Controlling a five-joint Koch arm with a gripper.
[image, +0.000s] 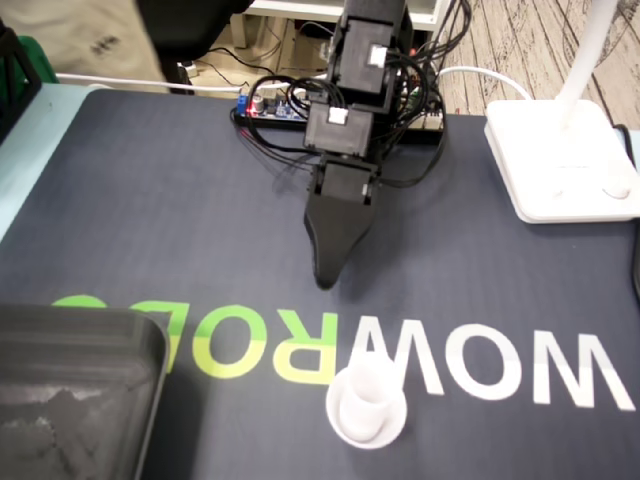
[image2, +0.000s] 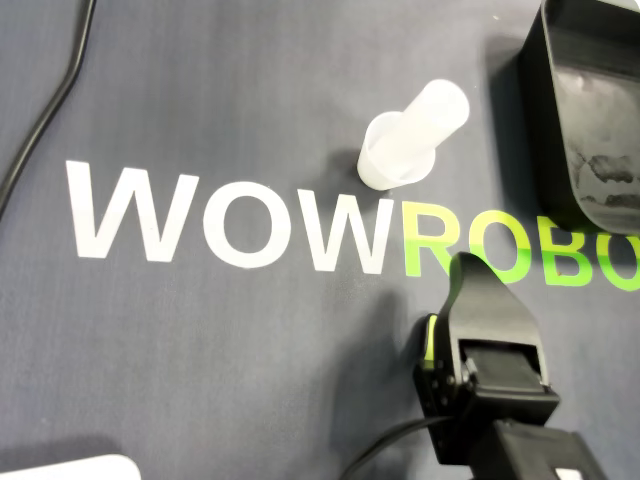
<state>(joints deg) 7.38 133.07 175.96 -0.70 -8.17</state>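
- The Koch arm's black gripper points down at the dark grey mat, with its tip close to the surface, just on the arm's side of the big printed lettering.
- The fixed view shows the gripper as one tapering black wedge ending in a single point. I cannot tell whether the jaws are spread or pressed together. Nothing is held in them.
- A small white plastic tube stands upright on a wider round foot, alone on the mat.
- In the fixed view the tube sits at the near edge of the lettering and overlaps the foot of the white W next to the green R. In the overhead view the tube is just above the spot where the white letters give way to the green ones.
- The gripper and the tube are near each other but apart, with the row of letters between them.
- A black plastic tray lies at the lower left of the fixed view, partly covering the last green letters. Its inside looks scuffed and grey.
- In the overhead view the tray is at the upper right, beside the tube but not touching it.
- A white lamp base rests on the mat's right edge in the fixed view, well away from the tube.
- Black cables bunch up behind the arm. One black cable runs down the left side of the overhead view.
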